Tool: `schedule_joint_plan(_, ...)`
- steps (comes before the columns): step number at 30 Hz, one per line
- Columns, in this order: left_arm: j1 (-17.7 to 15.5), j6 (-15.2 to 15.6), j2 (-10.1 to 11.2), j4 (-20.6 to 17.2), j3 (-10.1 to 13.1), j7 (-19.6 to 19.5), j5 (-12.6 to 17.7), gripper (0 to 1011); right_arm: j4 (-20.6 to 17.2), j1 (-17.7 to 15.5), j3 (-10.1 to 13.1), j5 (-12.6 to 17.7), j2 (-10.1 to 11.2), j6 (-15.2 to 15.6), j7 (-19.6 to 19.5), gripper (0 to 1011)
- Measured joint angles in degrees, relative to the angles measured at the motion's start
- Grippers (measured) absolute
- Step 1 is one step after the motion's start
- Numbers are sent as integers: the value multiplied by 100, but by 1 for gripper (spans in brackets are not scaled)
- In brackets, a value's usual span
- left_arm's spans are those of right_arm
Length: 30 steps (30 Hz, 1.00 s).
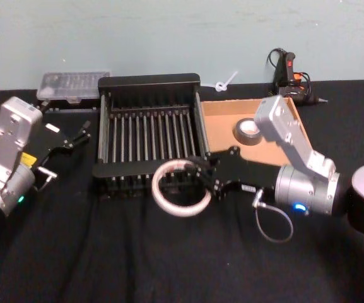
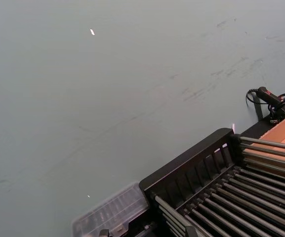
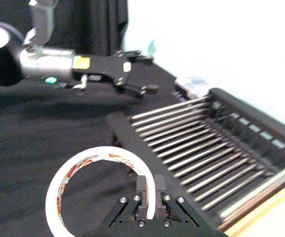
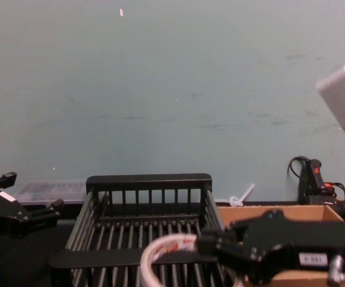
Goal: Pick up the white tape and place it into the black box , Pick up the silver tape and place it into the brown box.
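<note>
Halfway there — grey roll done, white ring in hand

The small dull-grey duct tape roll (image 1: pixel 248 131) lies in the shallow tan cardboard tray (image 1: pixel 218 129); the right gripper (image 1: pixel 205 177), pinching the wide white tape ring (image 1: pixel 180 189), hangs before the empty black slatted crate (image 1: pixel 149 134) — left gripper (image 1: pixel 74 137) idles open.

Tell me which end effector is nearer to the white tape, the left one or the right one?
The right. The right end effector is shut on the white tape, holding its rim at the front of the black box. The left end effector is open, off past that box's left side.

Two tapes, one white (image 1: pixel 180 189), one silver (image 1: pixel 247 132); two boxes, black (image 1: pixel 149 81), brown (image 1: pixel 223 129).
</note>
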Motion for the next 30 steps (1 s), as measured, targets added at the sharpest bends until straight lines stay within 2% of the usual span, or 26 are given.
schedule_joint_plan(11,0,0,0,0,0,0,0,1001,487,563,124,-34,-321,-95,-258,101)
schedule_joint_plan(24,0,0,0,0,0,0,0,1001,1522,1329,127,-284,-989,13,-608,101)
schedule_joint_plan(27,0,0,0,-1,0,0,0,1001,1928,1540,124,-399,-1238,50,-758,101)
schedule_joint_plan(30,0,0,0,0,0,0,0,1001,2206,1665,120,-479,-1396,54,-869,101)
